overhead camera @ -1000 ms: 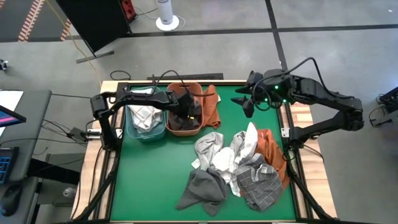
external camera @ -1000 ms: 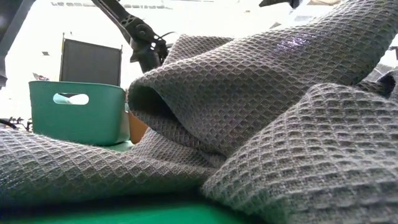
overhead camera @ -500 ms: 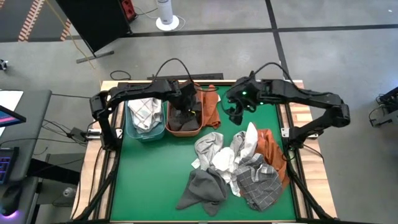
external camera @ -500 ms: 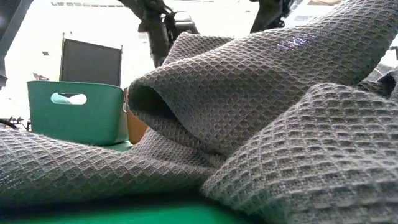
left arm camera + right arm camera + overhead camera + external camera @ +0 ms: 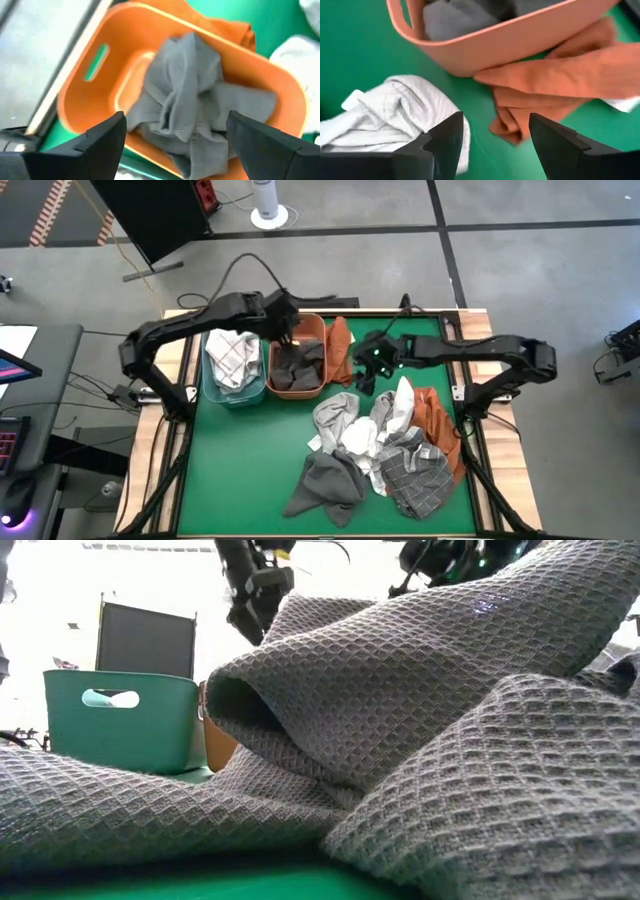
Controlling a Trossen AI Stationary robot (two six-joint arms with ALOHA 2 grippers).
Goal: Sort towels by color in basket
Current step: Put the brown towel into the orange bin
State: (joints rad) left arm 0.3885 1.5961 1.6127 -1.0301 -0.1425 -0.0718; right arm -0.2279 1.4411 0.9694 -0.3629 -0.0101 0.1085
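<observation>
A dark grey towel (image 5: 190, 110) lies in the orange basket (image 5: 298, 330). My left gripper (image 5: 175, 145) hovers above it, open and empty, near the basket's far end (image 5: 285, 330). A white checked towel (image 5: 232, 355) lies in the teal basket (image 5: 212, 385). A rust towel (image 5: 555, 75) lies on the green mat against the orange basket's right wall. My right gripper (image 5: 495, 145) is open and empty just above that towel's near end (image 5: 362, 370). White (image 5: 345, 425), dark grey (image 5: 325, 480), grey-checked (image 5: 415, 470) and rust (image 5: 435, 420) towels lie heaped at the near right.
In the low view a dark grey waffle towel (image 5: 420, 740) fills most of the picture, with the teal basket (image 5: 120, 725) behind it. A white towel (image 5: 405, 110) lies close beside my right gripper. Bare green mat (image 5: 240, 460) lies at the near left.
My left gripper has risen out of the orange basket and gone toward the table's far edge, leaving the dark grey towel in it. My right gripper has gone toward the table's left and near edges, down toward the rust towel beside the orange basket.
</observation>
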